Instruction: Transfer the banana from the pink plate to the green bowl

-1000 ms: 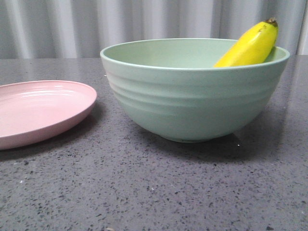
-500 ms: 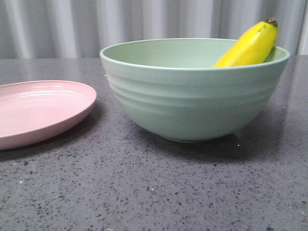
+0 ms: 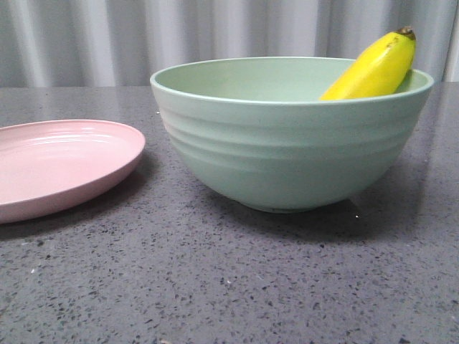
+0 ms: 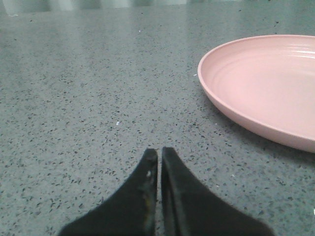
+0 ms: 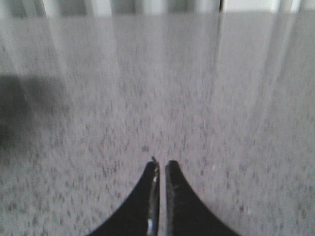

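The yellow banana [image 3: 374, 68] lies in the green bowl [image 3: 287, 150], its stem end leaning over the bowl's far right rim. The pink plate [image 3: 61, 166] sits bare to the left of the bowl and also shows in the left wrist view [image 4: 266, 83]. My left gripper [image 4: 160, 152] is shut and holds nothing, low over the speckled table beside the plate. My right gripper [image 5: 162, 164] is shut and holds nothing, over bare table; its view is blurred. Neither gripper shows in the front view.
The dark grey speckled table [image 3: 229, 287] spreads in front of the plate and bowl. A pale pleated curtain [image 3: 215, 36] hangs behind the table's far edge. A dark shadow [image 5: 19, 108] lies to one side in the right wrist view.
The front view has shifted by a few pixels; bowl, banana and plate stay in the same places on the table.
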You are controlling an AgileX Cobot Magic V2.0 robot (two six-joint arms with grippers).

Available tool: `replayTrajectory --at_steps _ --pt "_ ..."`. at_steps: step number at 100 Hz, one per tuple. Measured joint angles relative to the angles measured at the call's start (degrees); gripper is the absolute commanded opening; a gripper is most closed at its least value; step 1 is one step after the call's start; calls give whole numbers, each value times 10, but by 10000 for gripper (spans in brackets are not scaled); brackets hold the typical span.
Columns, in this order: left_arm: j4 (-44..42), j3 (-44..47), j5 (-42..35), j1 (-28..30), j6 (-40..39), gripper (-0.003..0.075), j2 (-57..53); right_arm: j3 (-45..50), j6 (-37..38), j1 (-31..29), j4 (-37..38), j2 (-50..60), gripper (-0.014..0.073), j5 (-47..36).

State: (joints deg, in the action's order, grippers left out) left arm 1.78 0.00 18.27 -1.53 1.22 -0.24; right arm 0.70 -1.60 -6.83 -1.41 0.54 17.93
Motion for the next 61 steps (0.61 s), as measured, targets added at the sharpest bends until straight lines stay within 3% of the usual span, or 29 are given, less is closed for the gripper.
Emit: replayTrajectory --at_steps 61 --pt "0 0 0 0 0 -20 0 -1 1 0 0 0 -53 8"
